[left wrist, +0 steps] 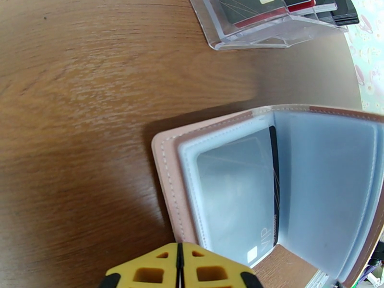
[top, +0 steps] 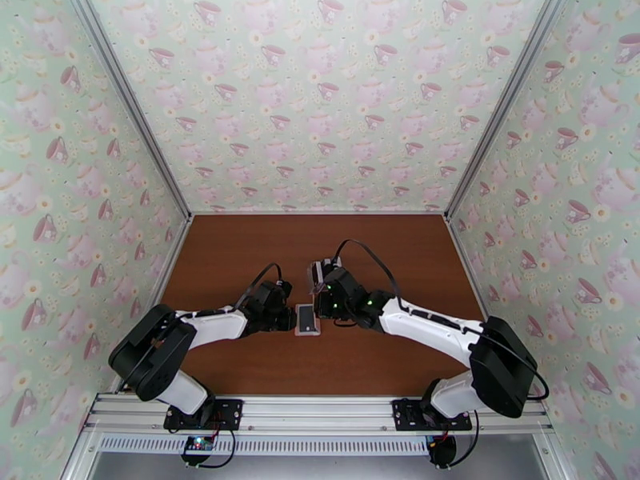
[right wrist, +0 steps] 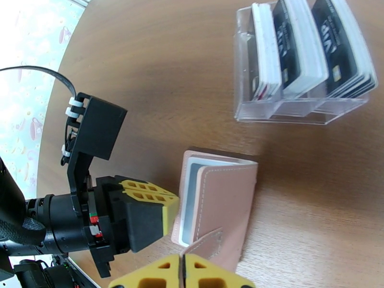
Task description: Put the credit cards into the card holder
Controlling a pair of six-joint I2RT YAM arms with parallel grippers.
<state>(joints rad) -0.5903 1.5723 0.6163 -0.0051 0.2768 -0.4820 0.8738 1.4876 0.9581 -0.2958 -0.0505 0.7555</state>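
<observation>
Find the card holder (top: 307,319) at the middle of the table, lying half open, one dark card (left wrist: 240,183) seated in a clear pocket. Note the left gripper (left wrist: 180,267) clenched and empty, tips against the holder's left edge. Note the right gripper (right wrist: 182,272) clenched too, with the snap tab pinched between its fingers. Probably best: pin the holder flat from the left to stop sliding, and raise the cover by the tab to bare a free pocket. Then fetch another of the credit cards (right wrist: 338,44) from the clear rack (right wrist: 297,111) nearer the far edge and feed it in square to the pocket mouth.
</observation>
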